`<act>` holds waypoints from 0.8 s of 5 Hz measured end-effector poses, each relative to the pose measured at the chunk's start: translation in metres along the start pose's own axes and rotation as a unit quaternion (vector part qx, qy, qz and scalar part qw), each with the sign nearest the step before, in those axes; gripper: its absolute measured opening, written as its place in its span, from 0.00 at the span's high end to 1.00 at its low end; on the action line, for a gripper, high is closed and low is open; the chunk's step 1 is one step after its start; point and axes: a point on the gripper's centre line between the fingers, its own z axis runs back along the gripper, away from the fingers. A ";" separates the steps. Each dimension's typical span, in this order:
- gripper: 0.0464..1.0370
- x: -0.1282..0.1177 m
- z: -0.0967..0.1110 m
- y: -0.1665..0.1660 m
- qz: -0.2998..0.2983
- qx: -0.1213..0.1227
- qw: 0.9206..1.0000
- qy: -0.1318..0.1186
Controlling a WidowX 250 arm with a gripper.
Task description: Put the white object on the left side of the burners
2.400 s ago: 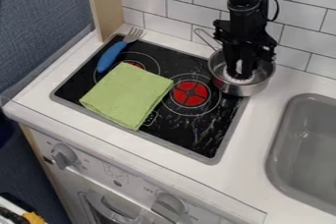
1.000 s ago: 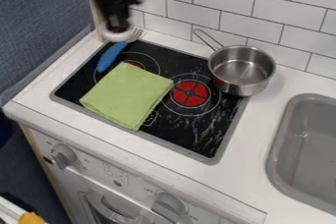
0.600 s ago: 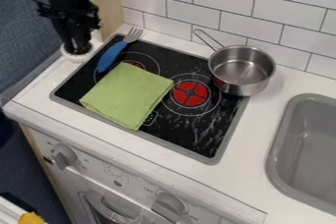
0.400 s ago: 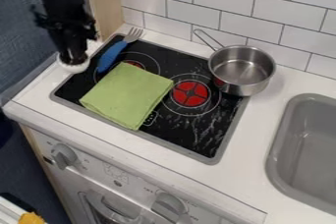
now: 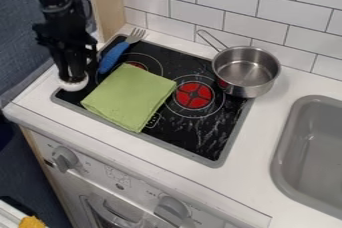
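Presently, your jaws pinch the white object [image 5: 73,84] from above at the left edge of the cooktop [image 5: 200,142], presumably for release beside the burners [image 5: 194,95], clear of the cloth [image 5: 129,96].

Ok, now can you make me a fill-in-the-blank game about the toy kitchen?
The black gripper and the white object are on the ____ side of the picture.
The folded cloth is the colour ____.
The fork has a handle that is the colour ____.
The wall behind the metal pot is covered in white ____.

Missing words: left; green; blue; tiles
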 end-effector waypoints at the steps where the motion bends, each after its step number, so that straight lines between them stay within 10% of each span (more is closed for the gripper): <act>1: 0.81 -0.001 -0.002 0.000 0.001 -0.001 1.000 0.003; 2: 0.78 -0.001 -0.004 0.000 0.003 -0.003 1.000 0.003; 4: 0.21 0.004 0.015 -0.006 -0.011 -0.013 0.999 -0.030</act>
